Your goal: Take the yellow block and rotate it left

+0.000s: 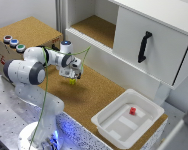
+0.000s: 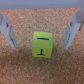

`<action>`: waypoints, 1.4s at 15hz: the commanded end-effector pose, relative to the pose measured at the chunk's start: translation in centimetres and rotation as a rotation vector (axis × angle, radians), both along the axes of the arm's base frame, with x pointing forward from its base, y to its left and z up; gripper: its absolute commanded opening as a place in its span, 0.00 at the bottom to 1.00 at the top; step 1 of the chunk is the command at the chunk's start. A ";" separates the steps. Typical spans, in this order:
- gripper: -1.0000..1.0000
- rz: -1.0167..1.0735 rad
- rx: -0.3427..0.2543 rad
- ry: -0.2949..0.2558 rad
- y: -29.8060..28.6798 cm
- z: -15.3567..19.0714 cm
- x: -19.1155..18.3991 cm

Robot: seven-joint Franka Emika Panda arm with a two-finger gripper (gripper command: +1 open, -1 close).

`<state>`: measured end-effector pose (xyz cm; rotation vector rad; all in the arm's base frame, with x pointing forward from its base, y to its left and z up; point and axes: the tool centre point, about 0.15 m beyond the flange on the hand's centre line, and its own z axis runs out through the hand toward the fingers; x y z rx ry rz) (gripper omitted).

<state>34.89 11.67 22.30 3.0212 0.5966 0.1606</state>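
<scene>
The yellow block [image 2: 41,45] is a small bright yellow cube with dark line marks on two faces. It sits on the cork surface. In the wrist view it lies between my two fingers [image 2: 10,32], with a gap on each side. My gripper [image 2: 39,46] is open and touches nothing. In the exterior view my gripper [image 1: 72,74] hangs just above the yellow block [image 1: 72,82], near the middle of the cork surface [image 1: 94,95].
A white tub [image 1: 145,103] at the exterior view's lower right holds a small red block [image 1: 132,110]. A white cabinet with a black handle [image 1: 144,46] stands behind. A cork-topped box with coloured buttons [image 1: 14,42] is at the left.
</scene>
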 end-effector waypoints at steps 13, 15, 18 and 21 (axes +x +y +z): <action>0.00 0.070 -0.053 -0.026 0.5 0.1 1.5; 0.00 0.184 -0.092 -0.043 0.7 2.1 1.2; 0.00 0.439 -0.100 -0.013 0.5 3.6 0.5; 0.00 0.669 -0.077 -0.004 -0.4 3.2 1.0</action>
